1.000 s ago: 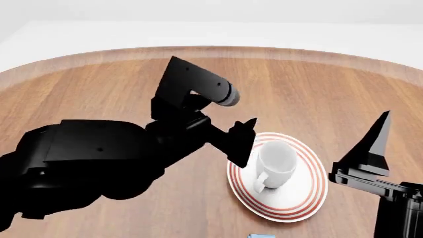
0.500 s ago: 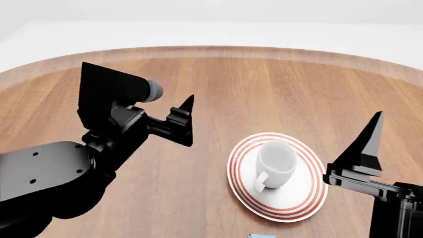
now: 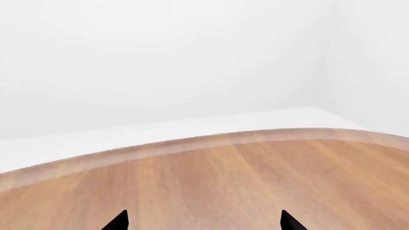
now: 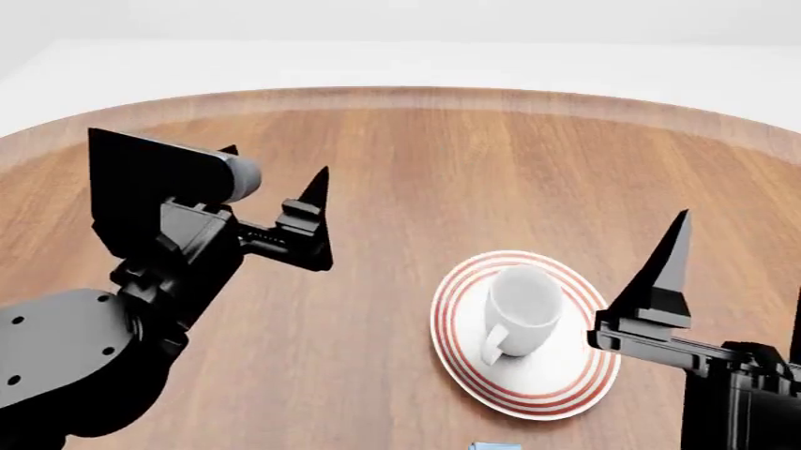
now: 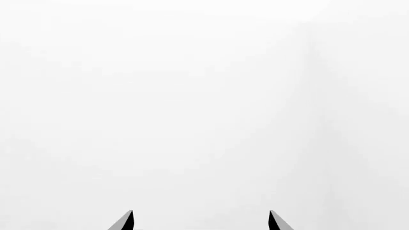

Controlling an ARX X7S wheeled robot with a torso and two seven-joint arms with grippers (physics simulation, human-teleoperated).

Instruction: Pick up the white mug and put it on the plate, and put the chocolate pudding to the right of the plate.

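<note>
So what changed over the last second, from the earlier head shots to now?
The left gripper, empty with jaws apart, pulled away from the mug toward the table's left side. In the earliest shot it sat right beside the mug. The right gripper, also open, drifted slightly left and lower in the head view. The mug stayed upright on the plate, unmoved; the pudding still peeks in at the bottom edge.
</note>
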